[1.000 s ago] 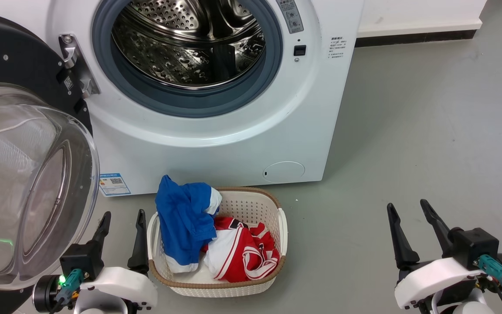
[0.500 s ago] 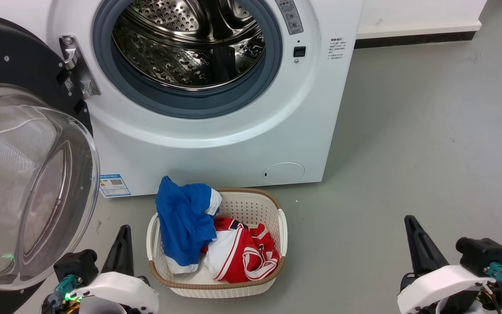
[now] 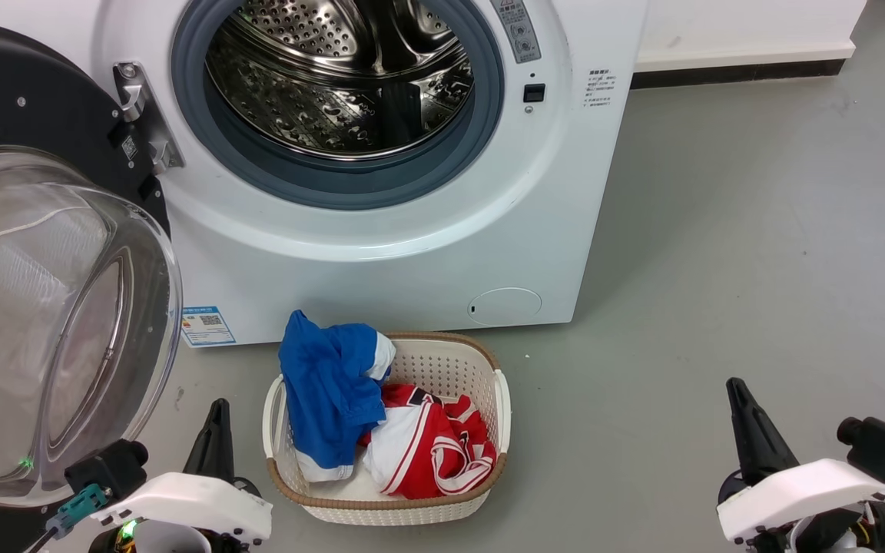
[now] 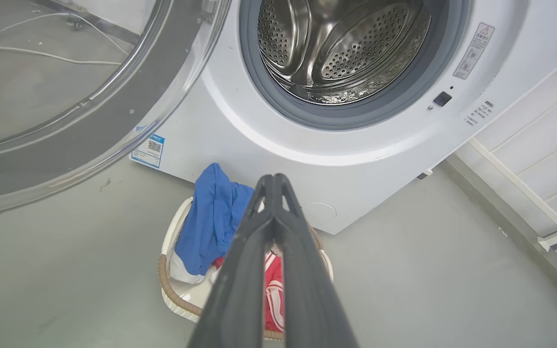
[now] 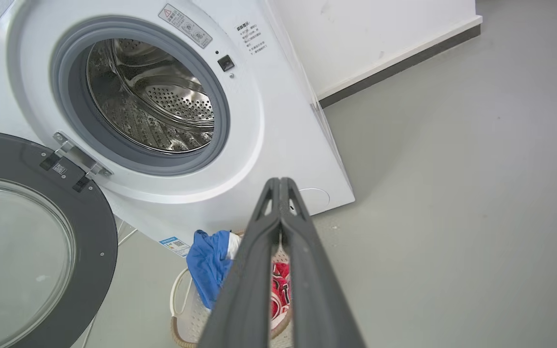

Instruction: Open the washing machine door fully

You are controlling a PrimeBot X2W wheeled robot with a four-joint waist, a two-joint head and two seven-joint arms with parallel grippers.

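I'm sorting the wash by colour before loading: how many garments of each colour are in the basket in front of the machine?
Blue garment: 1
Red-and-white garment: 1
Total: 2, both in the white basket; the blue one hangs over its rim.

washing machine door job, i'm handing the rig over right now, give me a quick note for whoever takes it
Left gripper: shut, empty, low beside the washing machine door, fingers clear of it.
Right gripper: shut, empty, over bare floor.
Door: swung out wide on its hinge at the left of the washing machine; drum uncovered. A laundry basket of clothes stands before the machine.
Done: door unlatched and wide open.
Left: likely nothing; whether the door is at its stop cannot be told, so check.
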